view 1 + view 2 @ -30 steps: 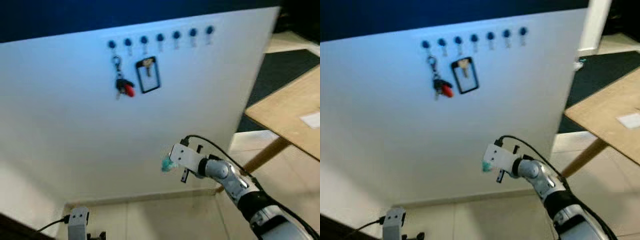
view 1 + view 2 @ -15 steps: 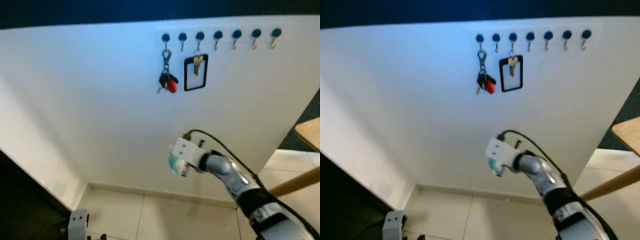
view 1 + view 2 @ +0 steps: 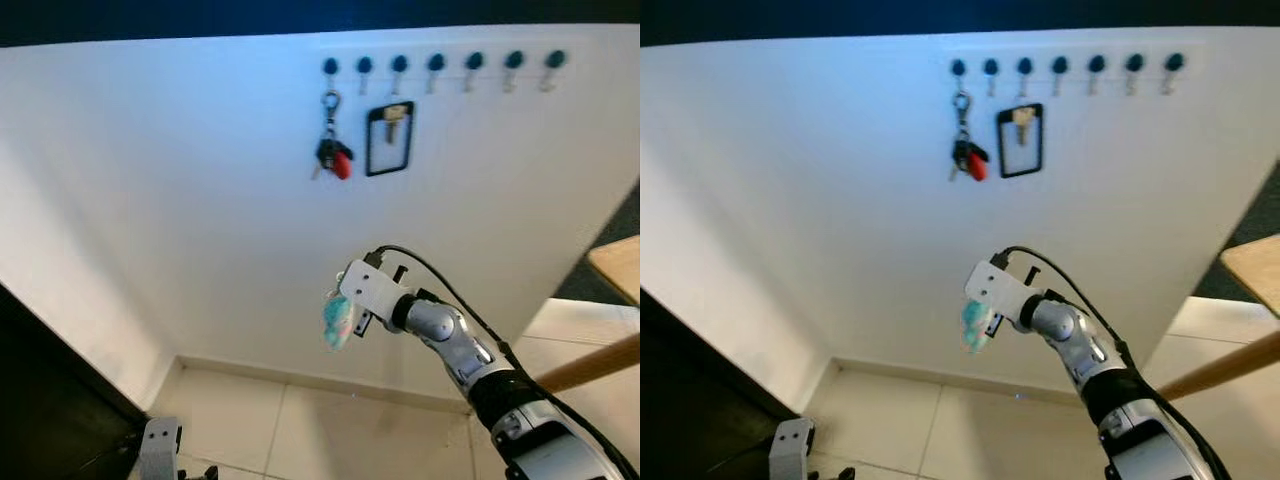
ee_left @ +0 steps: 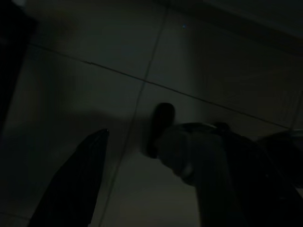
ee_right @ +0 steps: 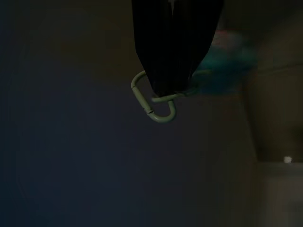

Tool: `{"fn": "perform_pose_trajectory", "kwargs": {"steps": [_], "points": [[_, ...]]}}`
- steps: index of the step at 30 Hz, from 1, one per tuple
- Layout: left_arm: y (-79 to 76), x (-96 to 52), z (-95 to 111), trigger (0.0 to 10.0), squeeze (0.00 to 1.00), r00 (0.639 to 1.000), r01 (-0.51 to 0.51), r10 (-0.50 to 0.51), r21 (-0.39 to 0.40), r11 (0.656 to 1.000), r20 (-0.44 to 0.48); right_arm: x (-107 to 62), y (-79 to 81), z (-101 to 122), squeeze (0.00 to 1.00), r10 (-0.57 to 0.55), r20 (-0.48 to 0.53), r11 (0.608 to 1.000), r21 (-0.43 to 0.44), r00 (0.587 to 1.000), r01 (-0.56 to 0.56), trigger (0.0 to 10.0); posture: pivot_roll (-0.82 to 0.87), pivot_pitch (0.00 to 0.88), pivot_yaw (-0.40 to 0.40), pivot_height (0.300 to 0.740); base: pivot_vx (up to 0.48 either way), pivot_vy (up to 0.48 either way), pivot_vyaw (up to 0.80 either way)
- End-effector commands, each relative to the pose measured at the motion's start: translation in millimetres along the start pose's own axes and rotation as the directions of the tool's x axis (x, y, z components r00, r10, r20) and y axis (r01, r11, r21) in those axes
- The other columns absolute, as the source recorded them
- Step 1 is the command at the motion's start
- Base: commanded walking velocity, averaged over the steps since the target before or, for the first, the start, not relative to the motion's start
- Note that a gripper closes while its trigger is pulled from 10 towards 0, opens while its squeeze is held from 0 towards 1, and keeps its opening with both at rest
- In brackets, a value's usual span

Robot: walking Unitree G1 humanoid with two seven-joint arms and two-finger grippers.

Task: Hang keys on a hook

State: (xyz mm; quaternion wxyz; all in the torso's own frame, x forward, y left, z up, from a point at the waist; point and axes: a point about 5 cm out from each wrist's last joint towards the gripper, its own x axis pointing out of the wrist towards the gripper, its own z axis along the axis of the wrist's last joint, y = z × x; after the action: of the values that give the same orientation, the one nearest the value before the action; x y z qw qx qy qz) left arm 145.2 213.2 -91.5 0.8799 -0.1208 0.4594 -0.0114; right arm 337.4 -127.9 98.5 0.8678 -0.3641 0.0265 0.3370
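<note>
A row of several dark hooks [image 3: 436,63] runs along the top of a white wall [image 3: 180,200]. Red and black keys [image 3: 333,158] hang from the leftmost hook, and a key on a black loop [image 3: 388,138] hangs two hooks along. My right gripper [image 5: 169,90] is shut on a pale green carabiner [image 5: 155,106] with a fuzzy teal keychain [image 3: 338,318] dangling from it, held well below the hooks. My left gripper [image 4: 142,156] hangs low over the floor with its fingers apart.
A wooden table [image 3: 618,266] juts in at the right, its leg [image 3: 590,368] slanting down to the pale tiled floor [image 3: 330,430]. A dark doorway [image 3: 45,400] lies at the lower left.
The teal keychain now swings out below my right gripper, which has risen slightly. The view has shifted a little.
</note>
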Motion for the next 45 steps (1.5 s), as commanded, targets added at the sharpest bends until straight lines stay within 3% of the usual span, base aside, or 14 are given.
{"fn": "perform_pose_trajectory", "kwargs": {"steps": [1, 8, 16, 20, 33, 38, 45], "points": [[2.1, -0.8, -1, 10.0, 0.0, 1.0, -0.01, 0.011, 0.007, 1.0, -0.009, 1.1, -2.3, 7, 0.0, -0.021, 0.034, 1.0, 0.012, 0.999, 0.02, 10.0, -0.13, 0.04, 0.089, 0.74, 0.0, 0.0, 0.0], [0.6, -0.3, -1, 10.0, 0.0, 1.0, -0.006, 0.007, 0.011, 1.0, -0.01, 3.2, -5.5, 15, 0.0, -0.031, 0.059, 1.0, 0.004, 0.998, 0.031, 10.0, -0.13, 0.028, 0.087, 0.74, 0.0, 0.0, 0.0], [-2.1, 0.7, 1, 10.0, 0.0, 0.999, 0.031, -0.031, 0.006, 0.999, -0.007, 4.7, -20.7, 34, 0.0, -0.111, 0.15, 0.993, 0.049, 0.982, 0.104, 10.0, -0.13, 0.025, 0.083, 0.74, 0.0, -0.199, 0.0], [-3.5, 1.6, 2, 10.0, 0.0, 1.0, 0.013, -0.013, -0.011, 1.0, 0.006, 1.5, -37.1, 49, 0.0, -0.198, 0.218, 0.978, 0.104, 0.956, 0.179, 10.0, -0.13, 0.025, 0.085, 0.74, 0.0, -0.293, 0.0], [-5.4, 1.3, 0, 10.0, 0.0, 0.999, 0.032, -0.031, -0.006, 0.999, 0.009, -7.9, -49.5, 79, 0.0, -0.272, 0.377, 0.944, 0.281, 0.885, 0.171, 10.0, -0.13, 0.039, 0.089, 0.74, 0.0, 0.0, 0.0], [-5.4, 1.1, -1, 10.0, 0.0, 0.999, 0.035, -0.035, -0.004, 0.999, 0.011, -10.7, -57.4, 84, 0.0, -0.322, 0.379, 0.931, 0.295, 0.868, 0.216, 10.0, -0.13, 0.043, 0.089, 0.74, 0.0, 0.0, 0.0], [-7.8, 1.4, -3, 10.0, 0.0, 0.999, 0.048, -0.048, 0.007, 0.999, 0.002, -17.0, -79.7, 94, 0.0, -0.453, 0.348, 0.887, 0.272, 0.821, 0.374, 10.0, -0.14, 0.048, 0.09, 0.74, 0.0, 0.0, 0.0]]}}
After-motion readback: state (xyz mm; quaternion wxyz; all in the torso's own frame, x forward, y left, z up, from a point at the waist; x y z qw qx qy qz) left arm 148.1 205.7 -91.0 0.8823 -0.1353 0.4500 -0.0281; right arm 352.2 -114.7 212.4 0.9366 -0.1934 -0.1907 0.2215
